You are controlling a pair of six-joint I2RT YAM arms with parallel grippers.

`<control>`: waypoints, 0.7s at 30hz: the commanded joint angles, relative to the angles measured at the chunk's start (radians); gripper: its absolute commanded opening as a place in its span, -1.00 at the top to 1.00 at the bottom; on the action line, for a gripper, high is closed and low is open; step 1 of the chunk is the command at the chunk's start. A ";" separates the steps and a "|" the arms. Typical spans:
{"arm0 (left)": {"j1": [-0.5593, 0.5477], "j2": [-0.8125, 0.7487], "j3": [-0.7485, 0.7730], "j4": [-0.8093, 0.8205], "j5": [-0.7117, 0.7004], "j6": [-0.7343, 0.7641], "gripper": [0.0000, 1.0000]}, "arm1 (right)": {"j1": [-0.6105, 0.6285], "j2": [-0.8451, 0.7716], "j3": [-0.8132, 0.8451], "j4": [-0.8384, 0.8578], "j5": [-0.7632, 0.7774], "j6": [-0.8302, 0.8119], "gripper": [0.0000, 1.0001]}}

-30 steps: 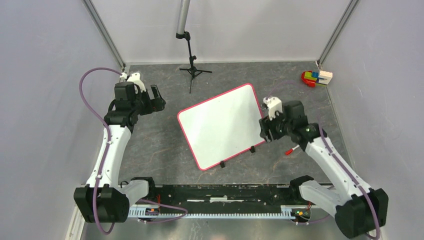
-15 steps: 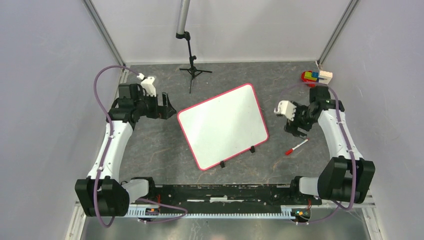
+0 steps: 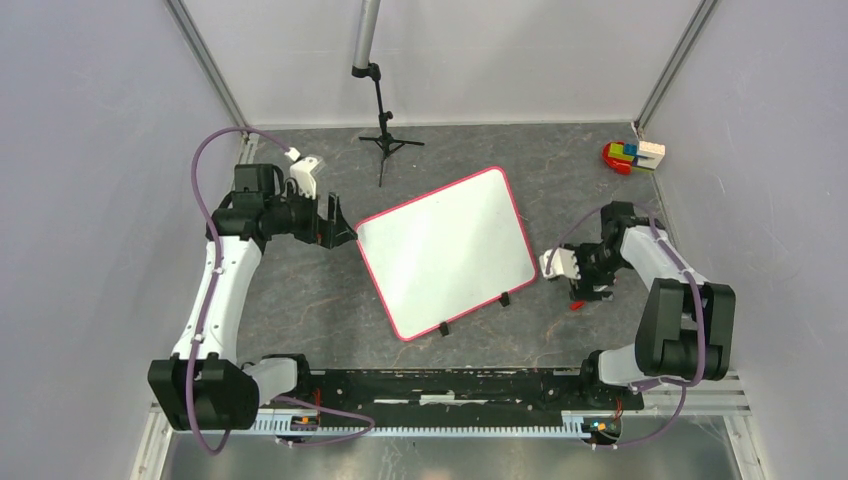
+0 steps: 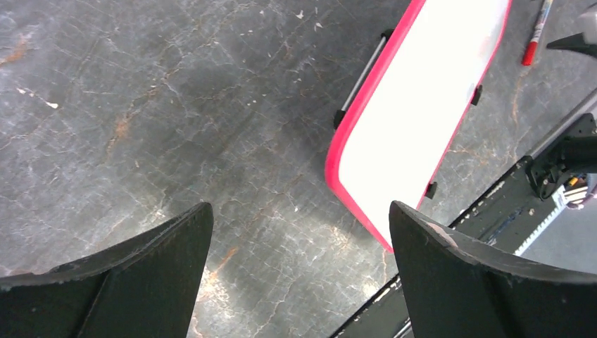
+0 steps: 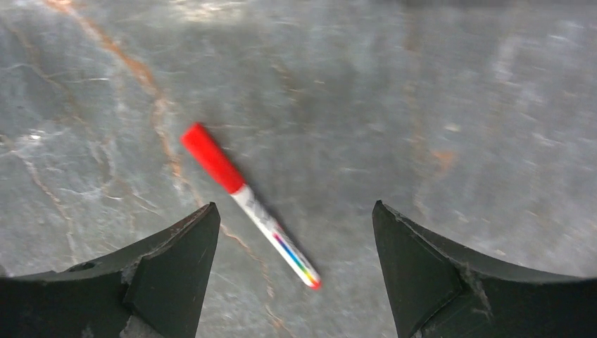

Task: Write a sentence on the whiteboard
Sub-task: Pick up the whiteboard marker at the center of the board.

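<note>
The whiteboard (image 3: 445, 250), glossy white with a red-pink frame, lies tilted mid-table; its face is blank and no sentence shows. In the left wrist view the whiteboard (image 4: 422, 91) reaches to the upper right. My left gripper (image 3: 335, 225) hangs open just off the board's left corner, and the left gripper (image 4: 299, 204) has only bare floor between its fingers. A red-capped marker (image 5: 246, 204) lies flat on the floor right of the board. My right gripper (image 3: 590, 285) hovers over it, and the right gripper (image 5: 294, 204) is open with the marker's tail end between the fingers, untouched.
A small black tripod stand (image 3: 380, 140) stands at the back centre under a grey pole. Coloured toy blocks (image 3: 630, 155) sit in the back right corner. Grey walls close in both sides, and a black rail (image 3: 440, 385) runs along the near edge.
The right arm left the board's right edge, swung out, then came down over the marker with its jaws wider. The left gripper moved right, up to the board's left corner.
</note>
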 commanded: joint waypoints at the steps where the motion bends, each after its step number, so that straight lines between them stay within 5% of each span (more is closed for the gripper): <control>1: -0.003 -0.028 0.046 -0.035 0.046 0.025 -1.00 | 0.001 -0.008 -0.074 0.026 0.049 -0.208 -0.70; 8: -0.004 0.005 0.049 0.018 -0.089 -0.045 -1.00 | -0.011 0.023 -0.076 0.034 0.083 -0.224 -0.50; 21: -0.003 0.018 0.121 0.007 -0.039 -0.077 -1.00 | -0.038 0.042 -0.178 0.099 0.094 -0.274 0.52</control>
